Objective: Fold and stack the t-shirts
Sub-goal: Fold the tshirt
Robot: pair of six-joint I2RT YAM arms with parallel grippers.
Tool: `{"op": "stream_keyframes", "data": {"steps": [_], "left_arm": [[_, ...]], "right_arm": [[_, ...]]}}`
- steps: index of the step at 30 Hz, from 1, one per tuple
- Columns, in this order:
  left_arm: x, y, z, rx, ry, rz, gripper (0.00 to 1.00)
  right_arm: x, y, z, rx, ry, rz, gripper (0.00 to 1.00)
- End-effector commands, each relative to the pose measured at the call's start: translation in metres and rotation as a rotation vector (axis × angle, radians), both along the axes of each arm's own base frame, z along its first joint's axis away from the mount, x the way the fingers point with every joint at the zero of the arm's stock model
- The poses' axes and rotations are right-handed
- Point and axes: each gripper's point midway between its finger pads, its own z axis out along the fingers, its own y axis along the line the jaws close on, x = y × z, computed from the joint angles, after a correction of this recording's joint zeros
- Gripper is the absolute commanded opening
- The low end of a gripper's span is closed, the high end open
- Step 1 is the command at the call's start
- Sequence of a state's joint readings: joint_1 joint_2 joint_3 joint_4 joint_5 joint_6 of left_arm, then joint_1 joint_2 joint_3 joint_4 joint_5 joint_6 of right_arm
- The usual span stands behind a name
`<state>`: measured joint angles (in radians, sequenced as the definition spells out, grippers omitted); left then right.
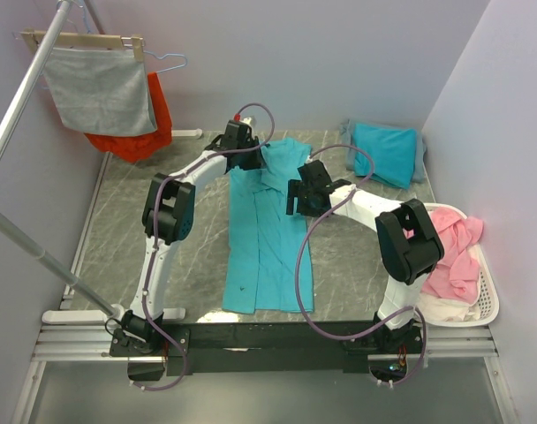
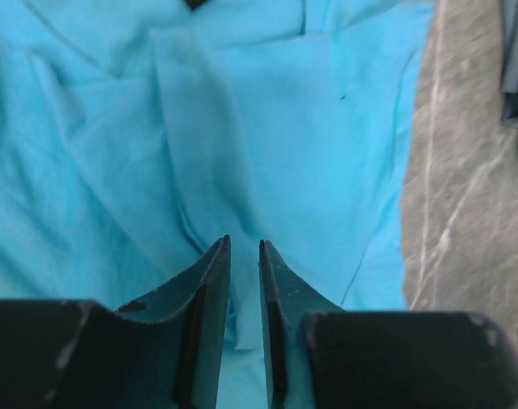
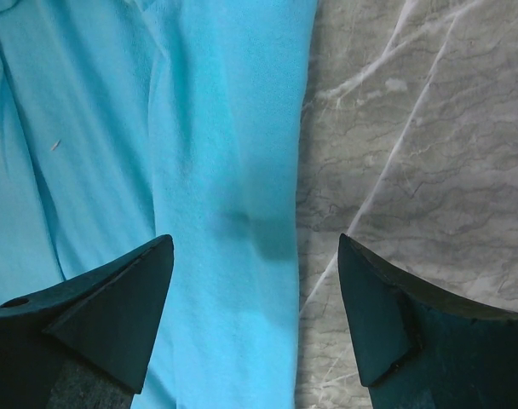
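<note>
A turquoise t-shirt (image 1: pixel 264 238) lies lengthwise in the middle of the table, folded into a narrow strip. My left gripper (image 1: pixel 248 157) is at its far end, near the collar. In the left wrist view its jaws (image 2: pixel 242 245) are closed to a thin gap with nothing pinched between them. My right gripper (image 1: pixel 302 196) hovers over the shirt's right edge. In the right wrist view it (image 3: pixel 255 243) is wide open, one finger over the cloth (image 3: pixel 225 170) and one over bare table. A second folded turquoise t-shirt (image 1: pixel 388 152) lies at the back right.
A white laundry basket (image 1: pixel 489 305) with pink clothes stands at the right edge. A grey cloth (image 1: pixel 101 88) and an orange-red garment (image 1: pixel 154 132) hang on a rack at the back left. A metal pole (image 1: pixel 26 234) crosses the left side. Grey fabric (image 1: pixel 348 132) lies under the folded shirt.
</note>
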<state>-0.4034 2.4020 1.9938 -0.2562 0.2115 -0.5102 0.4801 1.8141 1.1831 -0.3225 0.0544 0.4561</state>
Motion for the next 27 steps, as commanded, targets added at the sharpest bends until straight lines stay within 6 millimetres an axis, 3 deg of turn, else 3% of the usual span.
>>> {"op": "stream_keyframes", "data": {"steps": [1, 6, 12, 15, 20, 23, 24, 27], "left_arm": [[0.002, -0.003, 0.010, -0.003, -0.034, -0.005, 0.25], [-0.002, 0.004, 0.002, 0.023, -0.016, 0.011, 0.26], [-0.010, 0.009, -0.005, 0.061, 0.007, 0.019, 0.34], [-0.012, 0.010, -0.003, 0.052, -0.008, 0.025, 0.25], [-0.011, 0.006, -0.001, 0.048, 0.001, 0.009, 0.24], [-0.012, 0.004, -0.003, 0.038, 0.008, -0.001, 0.10], [-0.013, 0.003, -0.003, 0.035, 0.009, -0.004, 0.01], [-0.015, 0.001, 0.008, 0.013, -0.003, -0.013, 0.01]], "right_arm": [[0.002, 0.005, 0.017, 0.033, -0.044, -0.003, 0.84], [0.000, 0.005, 0.014, 0.030, -0.040, 0.002, 0.84], [-0.001, 0.005, 0.010, 0.028, -0.027, 0.002, 0.84], [-0.001, 0.006, 0.009, 0.030, -0.025, 0.004, 0.84], [-0.001, 0.006, 0.007, 0.028, -0.019, 0.002, 0.84], [-0.001, 0.005, 0.006, 0.025, -0.015, 0.000, 0.84], [-0.002, 0.005, 0.005, 0.023, -0.013, -0.001, 0.84], [-0.004, 0.004, 0.002, 0.021, -0.007, 0.000, 0.84]]}}
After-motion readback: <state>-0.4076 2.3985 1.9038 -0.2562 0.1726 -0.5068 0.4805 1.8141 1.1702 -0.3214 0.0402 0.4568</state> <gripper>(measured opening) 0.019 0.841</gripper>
